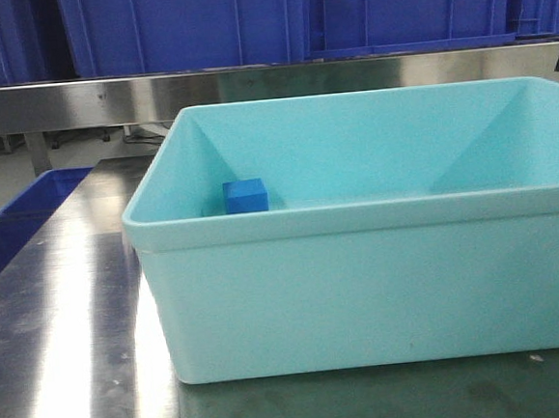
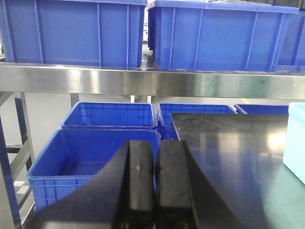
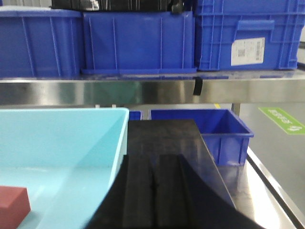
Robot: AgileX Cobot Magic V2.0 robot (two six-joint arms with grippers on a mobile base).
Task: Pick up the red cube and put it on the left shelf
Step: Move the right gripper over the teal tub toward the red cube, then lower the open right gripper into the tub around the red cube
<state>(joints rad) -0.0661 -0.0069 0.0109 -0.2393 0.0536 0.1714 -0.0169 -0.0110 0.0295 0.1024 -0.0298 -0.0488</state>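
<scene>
Red cube [image 3: 13, 204] at the lower left edge of the right wrist view: a plain block with flat faces and a dull matte surface. Lying on the smooth floor of the pale turquoise tub [image 3: 71, 138], partly cut off by the frame. Not touched by either gripper.

Right gripper [image 3: 152, 162] near the tub's right wall: two flat black matte fingers, closed tightly together with only a thin seam between them. Holding nothing.

Left gripper [image 2: 156, 148] by the left end of the table [image 2: 228, 143]: the same flat black fingers, pressed side by side with a very narrow slit between. Gripping nothing.

Left shelf [image 2: 143, 82] ahead of it: a long rail of brushed stainless steel, grey and shiny, carrying big deep-blue crates [image 2: 71, 31] of ribbed plastic with straight walls. Lower down, beside the table, more open blue bins [image 2: 90, 162] of the same plastic.

In the front view, the tub as a wide rectangular box with a rounded rim and smooth glossy walls, standing on the reflective steel table. Inside it, near the back left corner, a small blue cube [image 1: 245, 196] with sharp edges, resting on the tub floor.
</scene>
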